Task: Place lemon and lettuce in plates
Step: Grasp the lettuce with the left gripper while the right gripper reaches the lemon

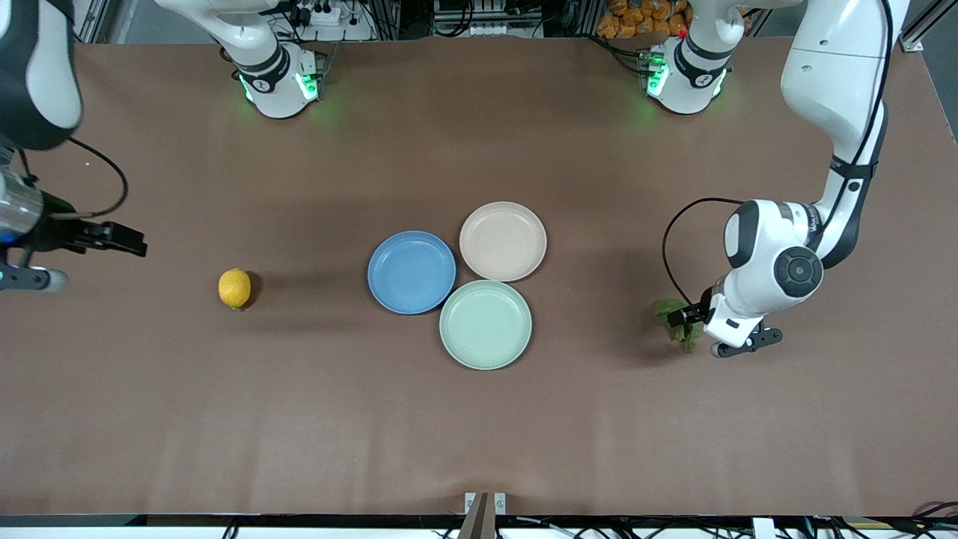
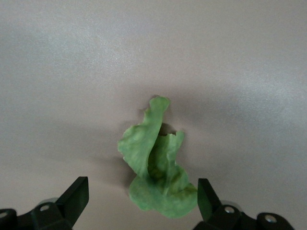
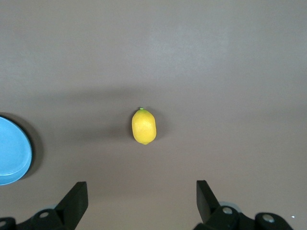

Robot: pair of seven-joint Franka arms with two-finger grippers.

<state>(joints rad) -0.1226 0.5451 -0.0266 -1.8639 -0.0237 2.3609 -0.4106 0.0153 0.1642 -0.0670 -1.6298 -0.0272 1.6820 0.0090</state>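
A: Hovering over the lettuce (image 2: 156, 163) now, left gripper (image 2: 143, 194) is spread wide, leaf lying at the left arm's end of the table.
B: Drop straight, pinch the thick fold, not an edge.
A: Right gripper (image 3: 142, 195) is wide open too, moving high up near the lemon (image 1: 234, 288). Blue plate (image 1: 412, 271) and beige plate (image 1: 503, 241) are sitting empty.

The left arm hides part of the lettuce (image 1: 682, 320).
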